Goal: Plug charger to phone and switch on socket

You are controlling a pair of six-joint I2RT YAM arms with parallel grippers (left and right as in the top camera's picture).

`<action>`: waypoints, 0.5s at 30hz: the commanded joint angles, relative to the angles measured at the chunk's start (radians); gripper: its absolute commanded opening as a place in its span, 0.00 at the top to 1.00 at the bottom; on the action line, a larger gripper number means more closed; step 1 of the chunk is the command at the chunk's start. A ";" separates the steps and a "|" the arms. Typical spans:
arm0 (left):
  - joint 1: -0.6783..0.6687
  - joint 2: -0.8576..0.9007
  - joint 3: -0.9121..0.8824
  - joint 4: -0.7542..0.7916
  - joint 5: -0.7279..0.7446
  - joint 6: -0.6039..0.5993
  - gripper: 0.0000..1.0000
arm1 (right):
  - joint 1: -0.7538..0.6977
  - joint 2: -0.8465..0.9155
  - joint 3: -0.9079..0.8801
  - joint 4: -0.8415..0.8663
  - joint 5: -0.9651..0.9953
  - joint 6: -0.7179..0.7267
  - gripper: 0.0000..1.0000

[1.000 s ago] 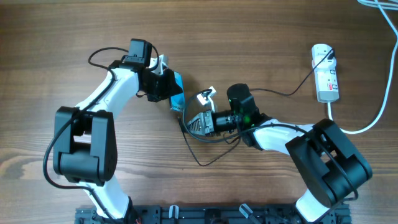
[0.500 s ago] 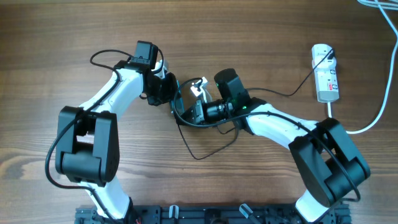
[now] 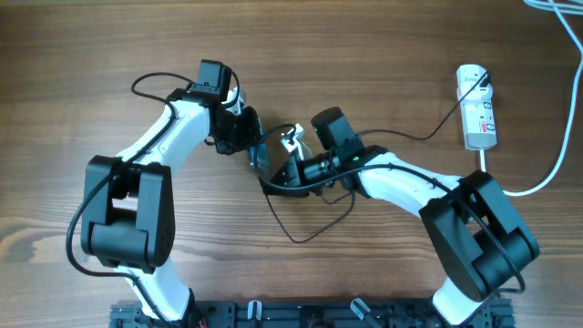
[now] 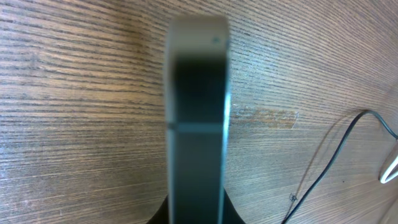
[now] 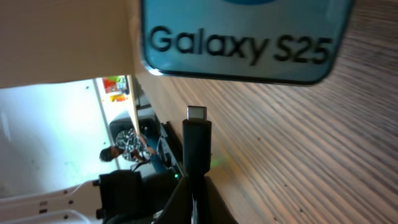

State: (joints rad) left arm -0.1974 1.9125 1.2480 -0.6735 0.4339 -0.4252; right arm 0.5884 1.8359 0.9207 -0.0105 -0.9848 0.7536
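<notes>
Brown wood-grain desk (image 3: 73,55), seen from above. L side: the left hand (image 3: 246,135) pinches the phone (image 3: 259,151) and holds it on edge. In the L wrist view the phone is only a dark slab seen edge-on, w/ the fingertips showing at the bottom edge.

Centre: the right hand (image 5: 194,190) is pressed together on the charger (image 5: 196,134) just behind its connector. The tip points at the phone's near edge, close but not touching. The port can't be seen, since only the "Galaxy S25" face shows, at the top of that view, so its position is a guess.

To do this well: line the tip up w/ the edge centre, keep it square, push straight & slow. The left hand has to brace vs. the push.

R side: the socket (image 3: 477,114) sits well apart, w/ the thin cable reaching it and a thick white cord (image 3: 547,182) leaving it. Switch state is too small to tell.
</notes>
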 commanded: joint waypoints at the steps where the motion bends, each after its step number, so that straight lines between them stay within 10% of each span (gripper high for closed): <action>1: -0.002 -0.001 0.016 0.003 0.002 -0.010 0.96 | 0.009 0.021 0.000 -0.005 0.047 -0.019 0.96; 15: -0.002 -0.001 0.016 0.005 0.029 -0.010 0.96 | 0.010 0.021 0.000 0.054 0.076 0.043 0.96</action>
State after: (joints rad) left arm -0.1974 1.9125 1.2480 -0.6716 0.4385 -0.4252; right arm 0.5915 1.8359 0.9207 0.0288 -0.9218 0.7734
